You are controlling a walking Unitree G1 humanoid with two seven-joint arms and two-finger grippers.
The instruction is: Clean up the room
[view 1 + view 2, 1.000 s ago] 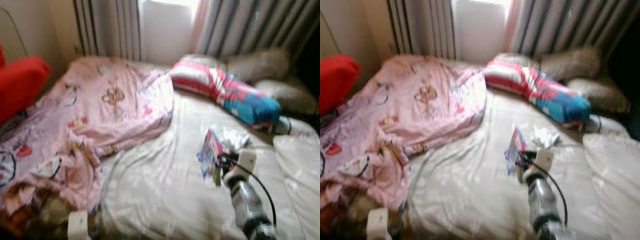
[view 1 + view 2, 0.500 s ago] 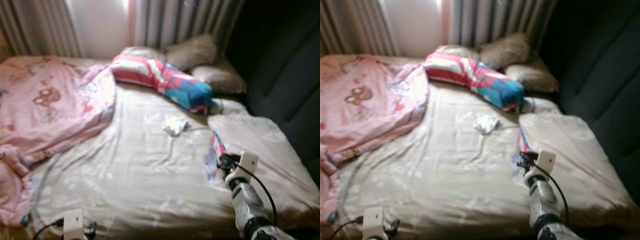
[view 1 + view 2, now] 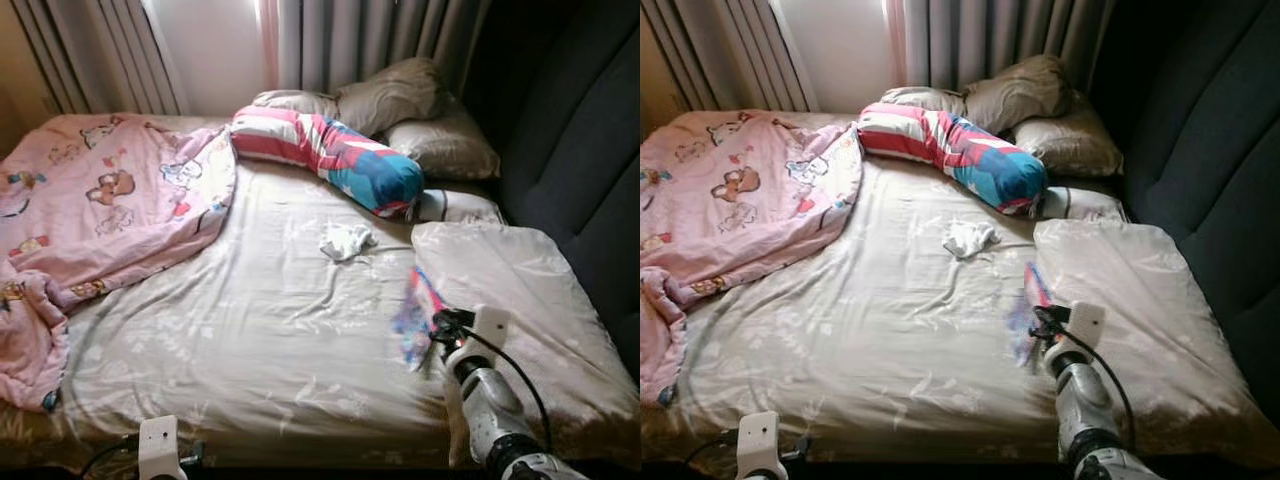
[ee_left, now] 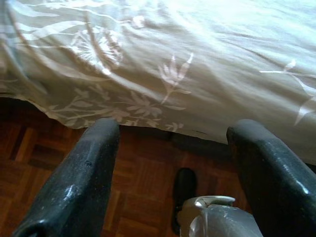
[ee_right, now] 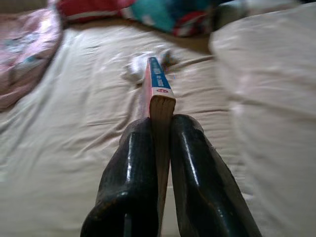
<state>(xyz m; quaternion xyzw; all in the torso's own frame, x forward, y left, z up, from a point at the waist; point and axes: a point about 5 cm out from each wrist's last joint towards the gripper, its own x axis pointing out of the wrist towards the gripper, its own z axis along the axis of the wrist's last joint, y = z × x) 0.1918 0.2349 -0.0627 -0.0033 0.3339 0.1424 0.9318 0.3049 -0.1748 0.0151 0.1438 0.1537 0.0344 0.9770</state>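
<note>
My right gripper (image 3: 437,325) is shut on a thin colourful book (image 3: 417,315), holding it on edge above the bed's right side. In the right wrist view the book (image 5: 157,96) stands clamped between the two black fingers (image 5: 133,182). A crumpled white sock (image 3: 345,240) lies on the sheet in the middle of the bed, ahead of the book. My left gripper (image 4: 173,168) is open, low at the bed's near edge above the wooden floor; its wrist (image 3: 158,445) shows at the bottom left of the eye view.
A pink printed blanket (image 3: 90,215) is bunched on the bed's left side. A striped red, white and blue bolster (image 3: 330,155) and beige pillows (image 3: 400,100) lie at the head. A large pale pillow (image 3: 510,290) lies on the right, by a dark headboard (image 3: 580,150).
The camera has swung right and steadied, so the bed's right side and headboard came into view. My right gripper keeps the book and has drifted slightly lower.
</note>
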